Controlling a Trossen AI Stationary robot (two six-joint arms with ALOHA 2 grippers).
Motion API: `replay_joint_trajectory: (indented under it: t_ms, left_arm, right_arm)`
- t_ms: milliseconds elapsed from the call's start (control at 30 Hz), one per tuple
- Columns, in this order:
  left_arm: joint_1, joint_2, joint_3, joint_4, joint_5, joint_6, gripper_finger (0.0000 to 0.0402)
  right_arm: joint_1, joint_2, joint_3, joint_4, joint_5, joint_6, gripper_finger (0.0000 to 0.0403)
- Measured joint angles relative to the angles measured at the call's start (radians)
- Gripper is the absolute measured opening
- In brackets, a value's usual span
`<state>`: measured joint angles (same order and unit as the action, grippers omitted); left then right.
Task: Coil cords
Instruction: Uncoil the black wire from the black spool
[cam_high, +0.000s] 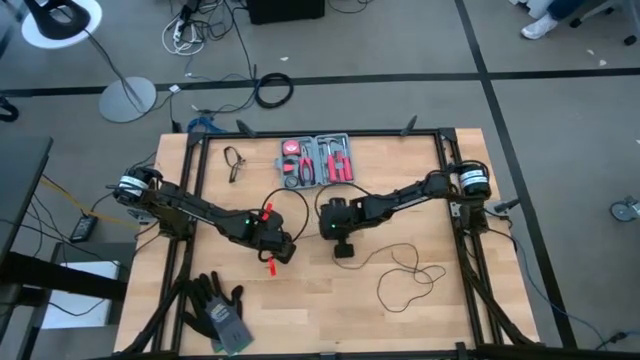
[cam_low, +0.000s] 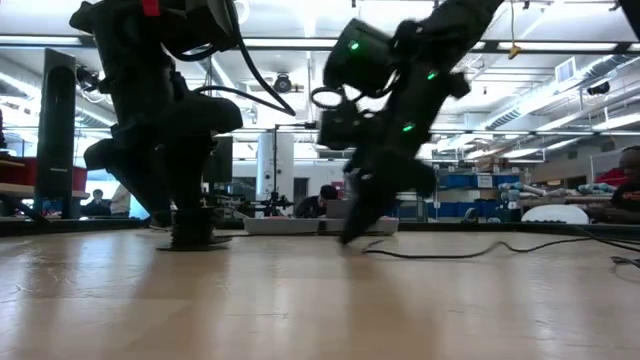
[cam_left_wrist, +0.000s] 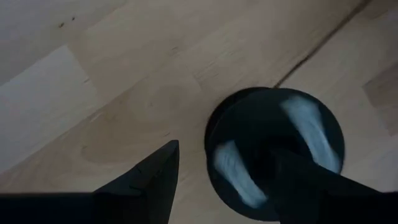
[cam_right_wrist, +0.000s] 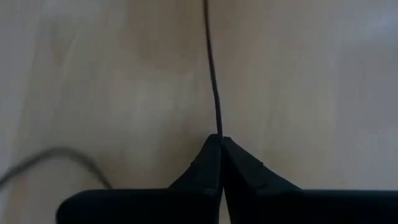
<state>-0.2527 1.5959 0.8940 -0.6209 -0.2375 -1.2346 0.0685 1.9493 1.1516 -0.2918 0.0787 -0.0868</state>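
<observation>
Right hand (cam_right_wrist: 220, 142) pinched tight on the thin black wire (cam_right_wrist: 213, 74) at mid-bench, left hand (cam_left_wrist: 233, 180) spread wide astride the round black disc (cam_left_wrist: 273, 152).

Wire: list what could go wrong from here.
1. The right end effector is shut on the thin wire at its very tips; a pull might let it slip out.
2. The left end effector stands open around the disc, one finger over it; a tug on the wire could drag the disc out.
3. Loose loops lie on the table and may tangle.
</observation>
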Motion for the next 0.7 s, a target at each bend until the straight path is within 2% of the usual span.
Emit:
replay_joint_trajectory:
  t_ms: [267, 500, 600, 700]
  left_arm:
    - [0.000, 0.000, 0.001, -0.020, 0.007, 0.000, 0.0222]
    - [0.000, -0.036, 0.001, -0.054, 0.011, -0.003, 0.0222]
    - [0.000, -0.055, 0.000, -0.062, 0.003, -0.005, 0.0222]
    - [0.000, -0.060, 0.000, -0.060, 0.000, -0.006, 0.0222]
  right_arm:
    - [0.105, -0.100, -0.006, -0.478, 0.028, 0.149, 0.0002]
    - [0.203, -0.115, -0.006, -0.914, -0.086, 0.329, 0.0001]
    - [0.241, -0.116, -0.012, -1.003, -0.091, 0.404, 0.0005]
    - [0.270, -0.116, -0.015, -0.988, -0.073, 0.443, 0.0018]
